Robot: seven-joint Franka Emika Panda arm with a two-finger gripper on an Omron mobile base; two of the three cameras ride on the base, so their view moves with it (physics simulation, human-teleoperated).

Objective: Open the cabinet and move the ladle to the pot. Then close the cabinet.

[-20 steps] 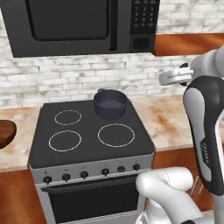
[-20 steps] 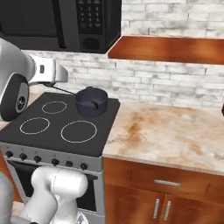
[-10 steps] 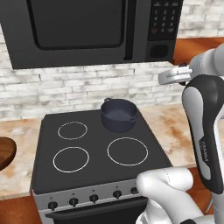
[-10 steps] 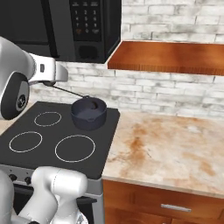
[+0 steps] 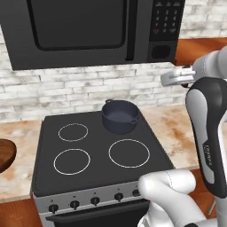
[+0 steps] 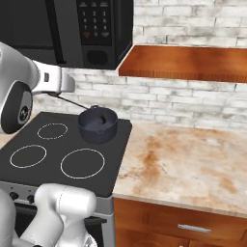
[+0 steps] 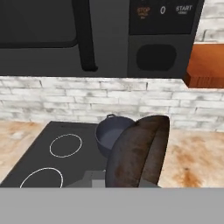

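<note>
My gripper point(image 6: 69, 88) hangs in front of the stove, level with the microwave's lower edge, shut on the ladle. In the hand view the ladle's point(image 7: 139, 151) dark, rusty brown bowl looms close and hides the fingertips. Its thin dark handle point(image 6: 72, 101) slants down from the hand toward the pot. The pot point(image 5: 119, 116), small, round and dark grey-blue, stands on the stove's back right ring point(image 6: 98, 124), partly behind the ladle in the hand view point(image 7: 108, 133). Of the cabinet point(image 6: 188, 62) I see the reddish-brown underside right of the microwave; its doors are out of view.
A black microwave point(image 5: 88, 31) hangs over the black stove point(image 5: 88, 150) with its white rings. A brown wooden bowl point(image 5: 4, 155) sits on the counter at the left. Mottled beige counter point(image 6: 193, 164) stretches to the right above a wooden drawer point(image 6: 193, 226).
The whole picture has shifted: the base has driven closer, so stove, pot and microwave look larger. My hand stays in the same pose with the ladle in it.
</note>
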